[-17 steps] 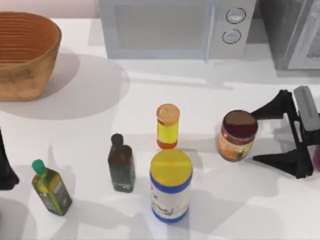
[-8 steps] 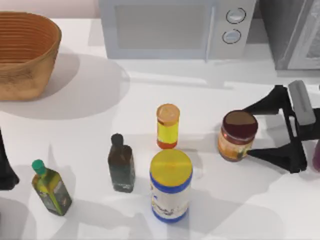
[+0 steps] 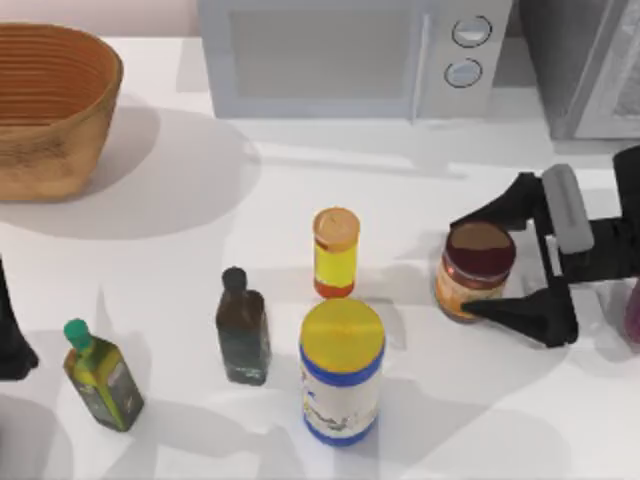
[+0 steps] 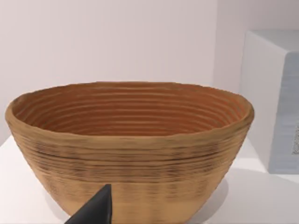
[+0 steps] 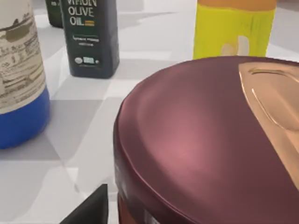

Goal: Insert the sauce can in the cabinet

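Counter [image 3: 300, 180] first, white and wide, with everything standing on it. At the back sits the pale grey microwave [image 3: 340, 55] with two round knobs, and right beside it, in the top view's far right corner, is the dark grey cabinet [image 3: 585, 60] with its lighter door panel. At the far left stands a big woven basket [image 3: 50, 105], brown and round (the left wrist view looks straight at it). The left arm is parked at the left edge of the counter, and its tool [image 4: 93, 212] shows as just one dark fingertip, so I cannot tell if it is wide or narrow. The right tool [image 3: 490, 260] is on the right side of the counter, and it is spread wide, with one black finger behind the sauce can [image 3: 475, 270] and one in front of it. The front fingertip looks like it is right at the can's side; I cannot tell if it touches. The sauce can stands upright on the counter, well apart from the cabinet, with its dark maroon lid facing up. Near the middle front stands a tall blue and white canister [image 3: 342, 372] with a yellow lid. Just behind it is a slim yellow bottle [image 3: 335, 253] with an orange cap. To the left is a dark bottle [image 3: 242, 328], and farther left a green oil bottle [image 3: 100, 378], leaning a little.
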Controlling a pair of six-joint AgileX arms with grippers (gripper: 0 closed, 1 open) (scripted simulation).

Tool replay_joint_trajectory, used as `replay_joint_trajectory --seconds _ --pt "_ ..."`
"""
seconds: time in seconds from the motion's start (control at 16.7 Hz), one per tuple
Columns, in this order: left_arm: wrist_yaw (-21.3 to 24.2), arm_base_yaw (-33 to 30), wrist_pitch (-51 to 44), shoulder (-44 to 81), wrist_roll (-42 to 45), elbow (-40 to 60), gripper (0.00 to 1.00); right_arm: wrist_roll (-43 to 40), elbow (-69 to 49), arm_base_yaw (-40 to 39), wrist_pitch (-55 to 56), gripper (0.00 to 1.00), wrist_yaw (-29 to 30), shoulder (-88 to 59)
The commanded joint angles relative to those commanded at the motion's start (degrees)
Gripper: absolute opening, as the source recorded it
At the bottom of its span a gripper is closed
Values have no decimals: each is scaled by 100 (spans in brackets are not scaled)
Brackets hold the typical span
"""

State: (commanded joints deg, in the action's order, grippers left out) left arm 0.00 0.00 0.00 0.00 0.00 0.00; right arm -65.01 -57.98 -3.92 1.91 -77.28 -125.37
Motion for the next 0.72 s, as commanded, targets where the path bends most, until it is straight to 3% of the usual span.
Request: replay_joint_trajectory --seconds 0.36,0.72 --pt "0 0 0 0 0 0 100 1055 405 -255 1560 100 128 -132" --pt "0 0 0 0 0 0 100 1156 451 -281 1731 100 144 -160"
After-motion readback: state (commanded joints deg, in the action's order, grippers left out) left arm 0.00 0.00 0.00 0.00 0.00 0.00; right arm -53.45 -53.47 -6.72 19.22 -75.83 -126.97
